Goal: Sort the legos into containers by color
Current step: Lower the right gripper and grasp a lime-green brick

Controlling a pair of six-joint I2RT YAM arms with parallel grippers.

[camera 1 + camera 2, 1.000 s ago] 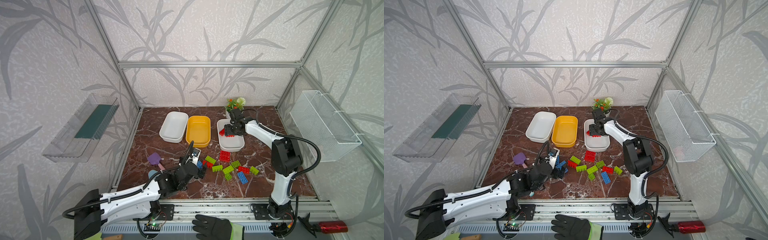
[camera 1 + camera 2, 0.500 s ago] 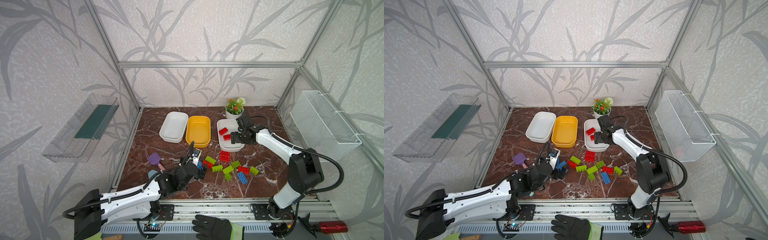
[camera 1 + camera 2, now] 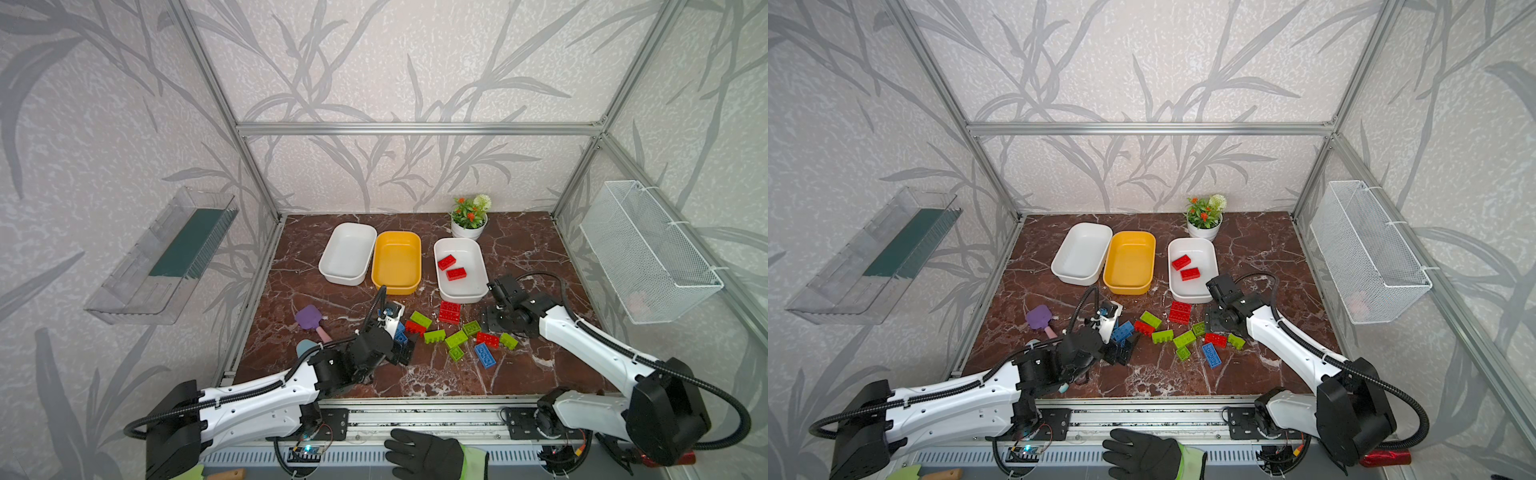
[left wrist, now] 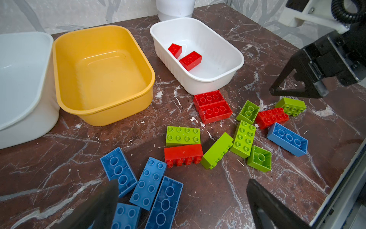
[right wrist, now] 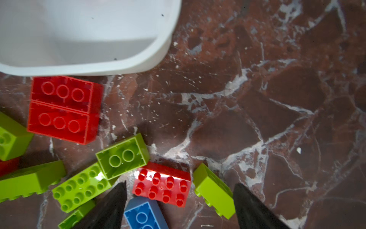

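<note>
Right wrist view: the right gripper (image 5: pixel 179 185), jaws apart and empty, has returned from the right white tub (image 3: pixel 461 297), where two red bricks (image 3: pixel 456 273) now lie, and hovers over a red brick (image 5: pixel 162 183) in the pile. The left gripper (image 4: pixel 182 183) hangs spread above the blue bricks (image 4: pixel 148 183). Red sorting is judged under way.

Brown marble surface (image 3: pixel 519 249) bears a left white tub (image 3: pixel 348 253), yellow tub (image 3: pixel 397 262), right white tub (image 3: pixel 471 257), flower pot (image 3: pixel 468 230), purple shovel (image 3: pixel 308 318) and scattered legos (image 3: pixel 456 338).
</note>
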